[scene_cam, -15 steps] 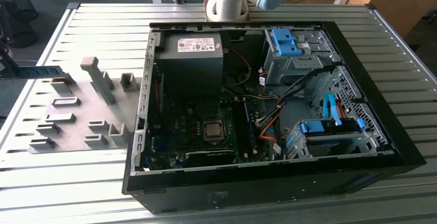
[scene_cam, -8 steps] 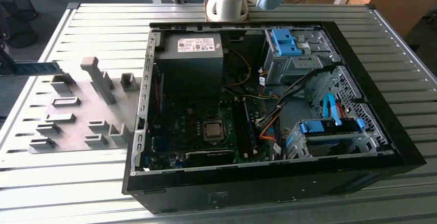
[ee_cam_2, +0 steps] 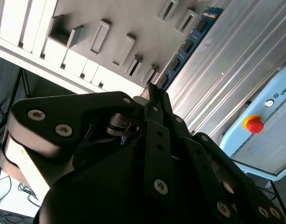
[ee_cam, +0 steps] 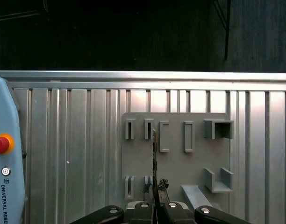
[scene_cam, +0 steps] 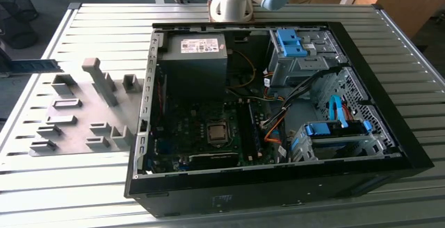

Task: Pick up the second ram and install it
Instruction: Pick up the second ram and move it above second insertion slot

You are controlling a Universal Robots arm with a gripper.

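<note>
The second ram [scene_cam: 35, 65] is a thin blue-green stick hanging in the air at the exterior view's far left, over the outer end of the grey holder plate [scene_cam: 76, 116]. My gripper [scene_cam: 5, 65] is shut on one end of it at the picture's edge. In the second wrist view the black fingers [ee_cam_2: 158, 105] clamp the stick [ee_cam_2: 189, 44], whose row of black chips runs away from them. The first wrist view has the ram [ee_cam: 154, 154] edge-on, rising from my gripper [ee_cam: 154, 207] above the holder plate [ee_cam: 175, 163].
An open black computer case [scene_cam: 278, 178] lies on the slatted metal table [scene_cam: 104, 20], with the motherboard [scene_cam: 201, 134] and its memory slots [scene_cam: 251, 129] exposed. Upright grey holders [scene_cam: 104, 79] stand on the plate. A pale pendant with a red button [ee_cam: 0, 143] lies beside the plate.
</note>
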